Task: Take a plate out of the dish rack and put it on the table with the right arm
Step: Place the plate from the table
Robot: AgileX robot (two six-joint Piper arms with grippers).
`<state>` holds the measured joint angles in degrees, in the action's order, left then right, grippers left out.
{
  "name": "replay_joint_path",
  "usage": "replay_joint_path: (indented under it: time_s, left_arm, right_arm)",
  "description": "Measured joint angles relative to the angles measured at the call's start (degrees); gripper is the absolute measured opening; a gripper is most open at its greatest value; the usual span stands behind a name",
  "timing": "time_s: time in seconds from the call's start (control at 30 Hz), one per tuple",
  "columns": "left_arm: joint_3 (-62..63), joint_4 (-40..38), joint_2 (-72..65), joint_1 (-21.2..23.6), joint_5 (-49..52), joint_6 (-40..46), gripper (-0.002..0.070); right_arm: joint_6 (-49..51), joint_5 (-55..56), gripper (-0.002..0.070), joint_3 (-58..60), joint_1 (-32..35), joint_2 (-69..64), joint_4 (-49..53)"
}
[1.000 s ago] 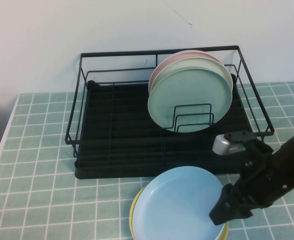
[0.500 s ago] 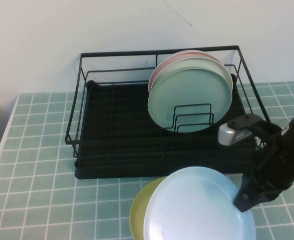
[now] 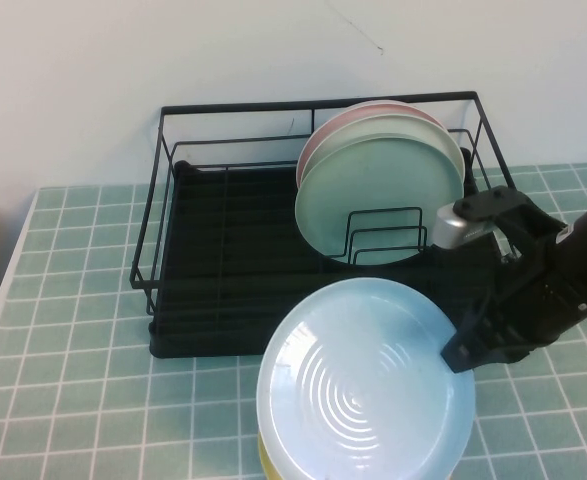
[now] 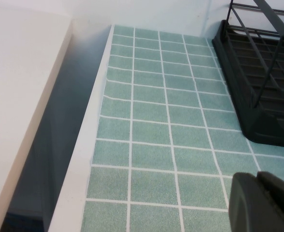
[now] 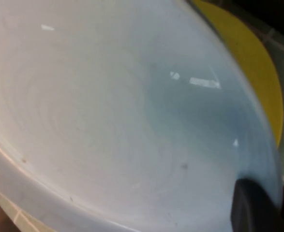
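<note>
The light blue plate (image 3: 363, 380) hangs tilted in front of the dish rack (image 3: 233, 250), its ringed top face facing the high camera. My right gripper (image 3: 468, 345) is shut on the plate's right rim. In the right wrist view one dark finger (image 5: 253, 208) lies on the plate (image 5: 108, 121). Below it a yellow plate (image 3: 265, 462) lies on the green tiled table (image 3: 73, 330), mostly hidden. My left gripper (image 4: 257, 178) is shut and hovers over bare tiles left of the rack (image 4: 258, 96).
A mint-green plate (image 3: 373, 190) and a pink plate (image 3: 373, 108) behind it stand upright in the rack's right half. The rack's left half holds nothing. The table's white edge (image 4: 91, 145) runs along the far left, with a drop beyond it.
The right gripper shut on the blue plate's rim and lifted it off the yellow plate. The plate has tipped up, and the arm rose toward the rack.
</note>
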<state>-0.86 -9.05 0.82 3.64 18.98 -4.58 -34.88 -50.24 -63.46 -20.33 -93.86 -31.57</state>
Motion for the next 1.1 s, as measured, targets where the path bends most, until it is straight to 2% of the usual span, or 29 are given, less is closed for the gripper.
replay_joint_path:
  time_s: [0.63,1.1]
  left_arm:
    - [0.0,0.0,0.0,0.0,0.0,0.0,-0.0004]
    - [0.0,0.0,0.0,0.0,0.0,0.0,-0.0004]
  right_arm:
    - [-0.4,3.0,0.001,0.0,0.0,-10.0,-3.1]
    - [-8.5,0.8,0.001,-0.1,0.0,-12.2,-3.6]
